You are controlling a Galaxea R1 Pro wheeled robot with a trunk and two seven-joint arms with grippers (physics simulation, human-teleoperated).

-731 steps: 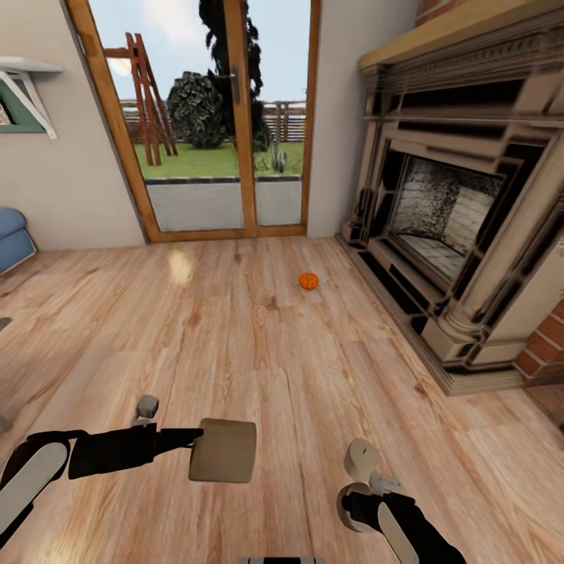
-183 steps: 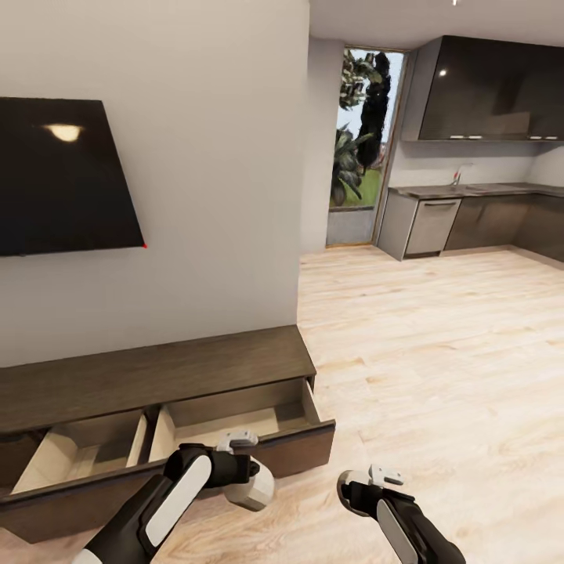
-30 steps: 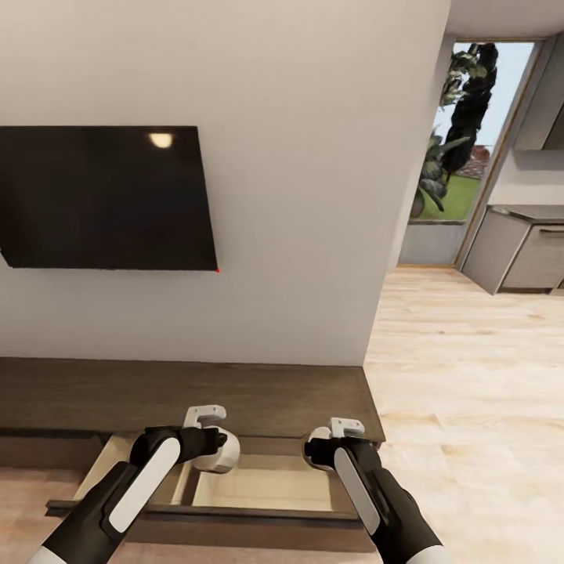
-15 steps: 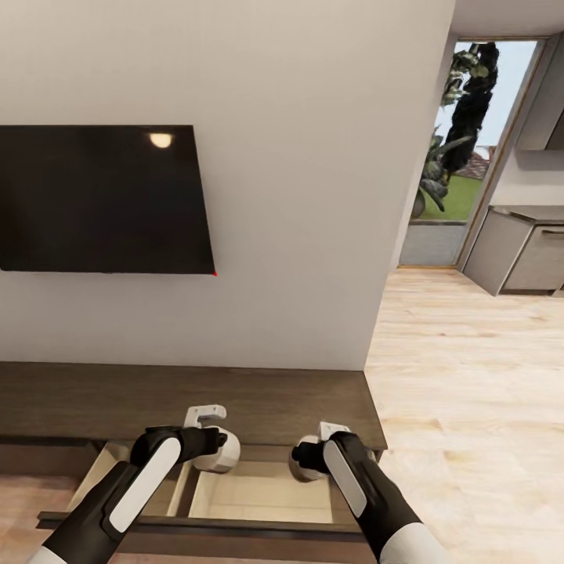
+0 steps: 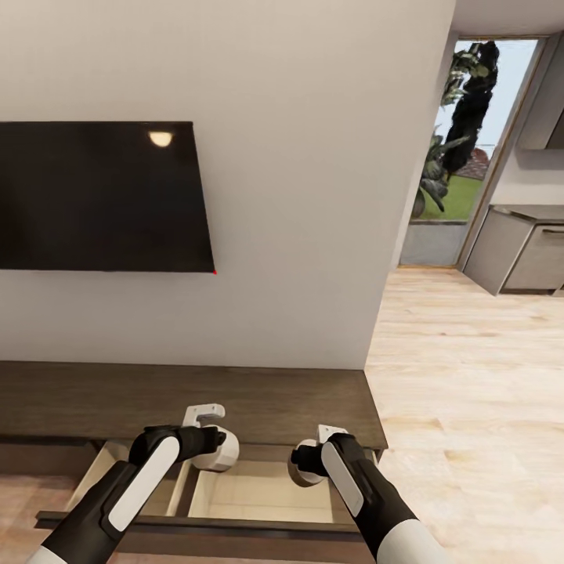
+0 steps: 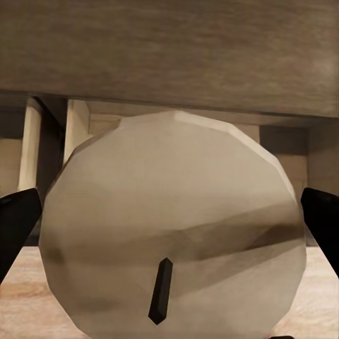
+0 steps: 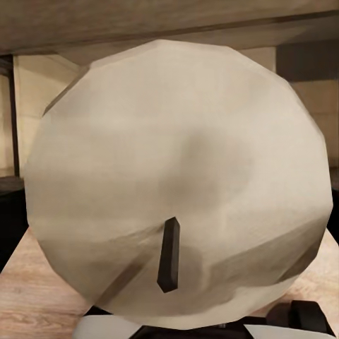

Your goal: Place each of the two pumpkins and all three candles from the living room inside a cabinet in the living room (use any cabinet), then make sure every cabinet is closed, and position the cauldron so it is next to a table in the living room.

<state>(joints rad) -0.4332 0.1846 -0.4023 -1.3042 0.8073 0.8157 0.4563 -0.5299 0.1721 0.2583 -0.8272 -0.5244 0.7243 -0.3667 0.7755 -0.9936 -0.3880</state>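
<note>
The cabinet (image 5: 258, 395) is a long low dark-brown unit against the wall, with two drawers pulled out showing pale beige insides (image 5: 258, 492). In the head view my left gripper (image 5: 213, 449) is shut on a cream candle (image 5: 222, 456) above the partition between the two open drawers. My right gripper (image 5: 307, 462) is shut on a second cream candle (image 5: 298, 471) over the right drawer. The left wrist view looks at the candle (image 6: 169, 226) end-on, dark wick showing, with black fingers (image 6: 15, 227) on either side. In the right wrist view the other candle (image 7: 176, 176) is also seen end-on.
A black TV (image 5: 102, 196) hangs on the grey wall above the cabinet. To the right, pale wood floor (image 5: 470, 392) runs to a glass door (image 5: 454, 196) and grey kitchen cupboards (image 5: 521, 254). The drawer front (image 5: 196, 526) juts toward me.
My right gripper has moved left and a little down with its candle, over the right drawer. The left gripper has held still. The view has shifted slightly.
</note>
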